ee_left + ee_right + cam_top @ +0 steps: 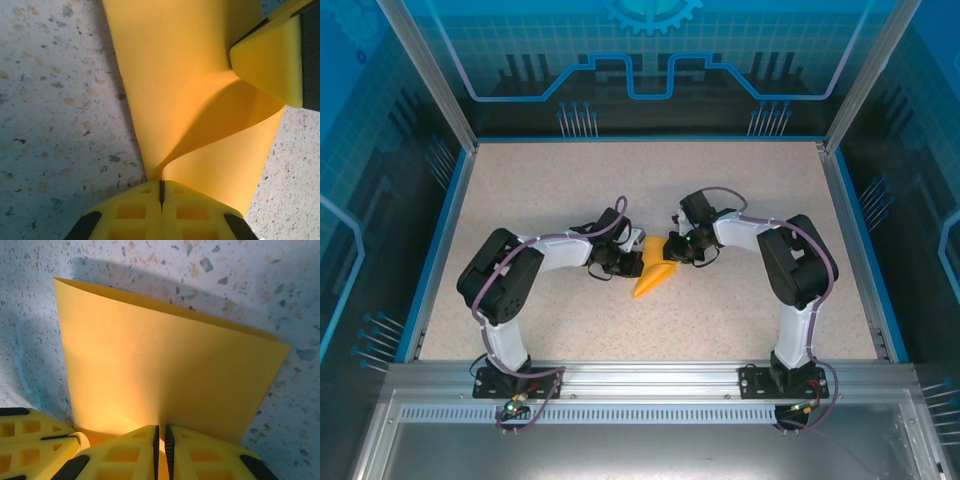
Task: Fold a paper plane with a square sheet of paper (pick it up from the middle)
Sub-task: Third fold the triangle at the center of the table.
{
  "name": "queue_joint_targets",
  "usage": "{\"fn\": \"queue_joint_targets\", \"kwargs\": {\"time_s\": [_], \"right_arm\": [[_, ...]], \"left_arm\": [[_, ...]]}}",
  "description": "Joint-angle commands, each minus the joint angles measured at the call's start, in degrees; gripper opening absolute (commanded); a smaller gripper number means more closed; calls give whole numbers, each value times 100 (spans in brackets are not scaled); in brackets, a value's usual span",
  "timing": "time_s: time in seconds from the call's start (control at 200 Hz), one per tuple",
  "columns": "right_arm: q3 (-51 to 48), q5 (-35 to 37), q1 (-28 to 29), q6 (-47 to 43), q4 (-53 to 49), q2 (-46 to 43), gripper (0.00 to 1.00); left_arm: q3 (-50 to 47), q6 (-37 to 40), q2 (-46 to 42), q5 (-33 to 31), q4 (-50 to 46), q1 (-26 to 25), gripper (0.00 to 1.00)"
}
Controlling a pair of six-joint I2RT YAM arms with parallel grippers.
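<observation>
At table [530,200] centre | paper [655,276] tip points near-left | long axis diagonal

The folded paper [170,90] lies at the table's centre.

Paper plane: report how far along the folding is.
Done: the paper is doubled over and tapering to a point. In hand: left claw pinches it, right claw is part open at the paper, a loose curl between them. Left, likely: flattening that curl and creasing the wings.
</observation>
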Motion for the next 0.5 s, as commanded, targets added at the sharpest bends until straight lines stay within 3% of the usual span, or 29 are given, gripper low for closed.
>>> {"fn": "queue_joint_targets", "kwargs": {"time_s": [0.0, 0.495], "right_arm": [[-7, 99, 48, 70, -266, -59, 17], [418, 17, -45, 13, -385, -66, 20]], "left_arm": [[43, 183, 194, 81, -74, 52, 0], [101, 250, -70, 218, -180, 37, 0]]}}
